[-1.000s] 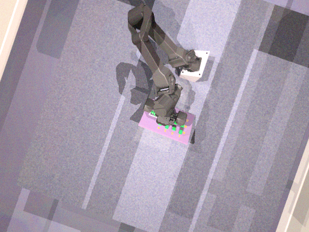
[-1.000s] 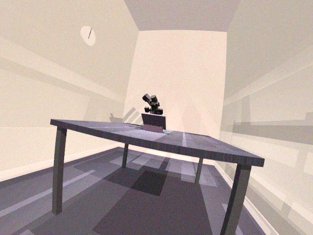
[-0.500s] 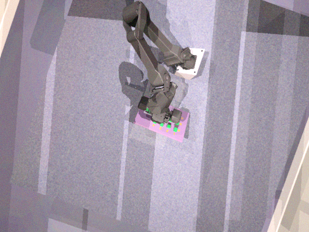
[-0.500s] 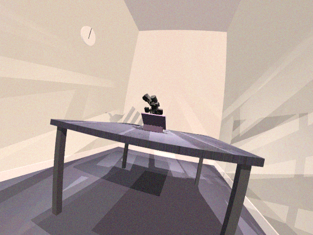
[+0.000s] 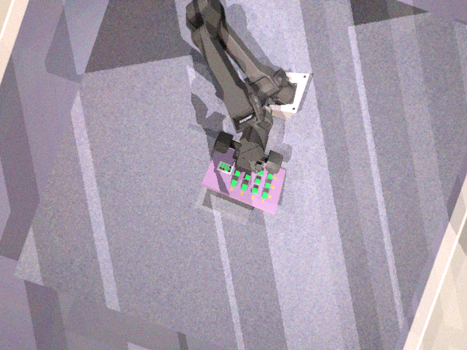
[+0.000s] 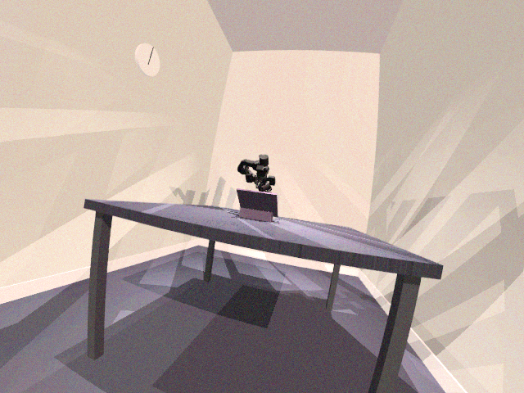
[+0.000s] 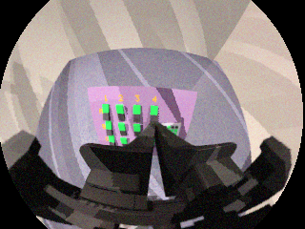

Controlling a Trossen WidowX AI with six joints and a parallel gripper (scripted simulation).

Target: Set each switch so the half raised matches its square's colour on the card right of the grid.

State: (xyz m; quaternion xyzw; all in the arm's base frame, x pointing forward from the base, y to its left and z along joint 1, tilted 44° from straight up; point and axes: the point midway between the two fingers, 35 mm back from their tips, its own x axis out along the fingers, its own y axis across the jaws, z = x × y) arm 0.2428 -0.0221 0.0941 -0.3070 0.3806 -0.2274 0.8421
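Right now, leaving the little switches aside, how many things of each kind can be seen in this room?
Robot arm: 1
White base plate: 1
Pink switch panel: 1
Small card: 1
Table: 1
Round wall disc: 1
Total: 6

A grey-violet tabletop [image 6: 321,247] on four dark legs [image 6: 97,283] stands in a beige-walled room with a round wall clock [image 6: 146,59].
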